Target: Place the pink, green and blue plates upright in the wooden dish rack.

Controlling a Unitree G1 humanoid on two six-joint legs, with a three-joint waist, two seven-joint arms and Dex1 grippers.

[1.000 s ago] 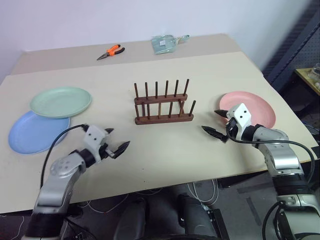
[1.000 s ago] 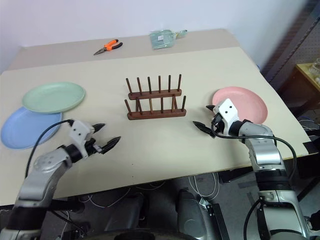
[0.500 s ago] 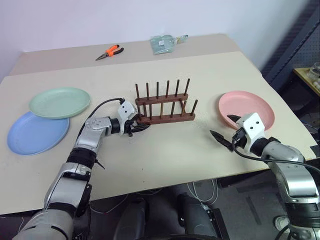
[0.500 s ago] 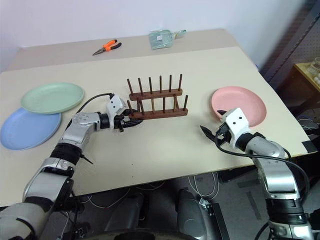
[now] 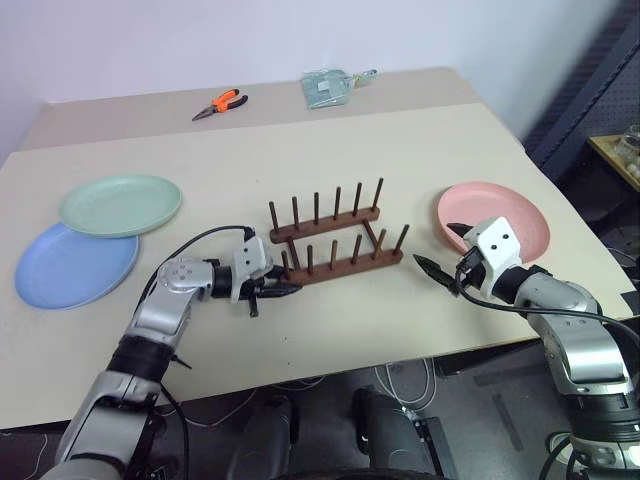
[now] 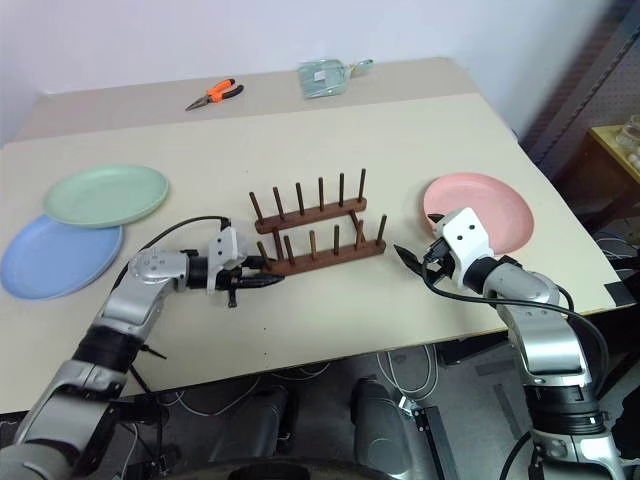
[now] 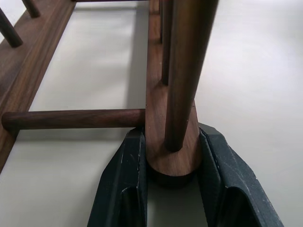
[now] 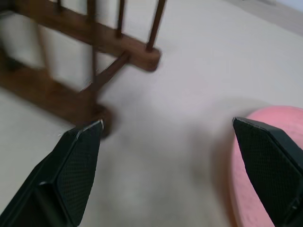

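Beige laminate covers the table (image 5: 400,140), which bears everything. On its left side the blue plate (image 5: 70,268) lies flat, with the green plate (image 5: 120,203) overlapping its far edge; the pink plate (image 5: 520,212) lies flat well apart on the right side. The dark wooden rack (image 5: 335,240) stands at the middle, empty of plates and skewed, its left end nearer the front edge. The left gripper (image 7: 171,165) is clamped on the rounded left end of the rack's near rail, one finger on each side of it below the end peg. The right gripper (image 5: 440,255) hovers with fingers spread wide and holding nothing, between the rack's right end and the pink plate. Far back lie a greenish packet (image 5: 330,87) and orange-handled pliers (image 5: 222,103).
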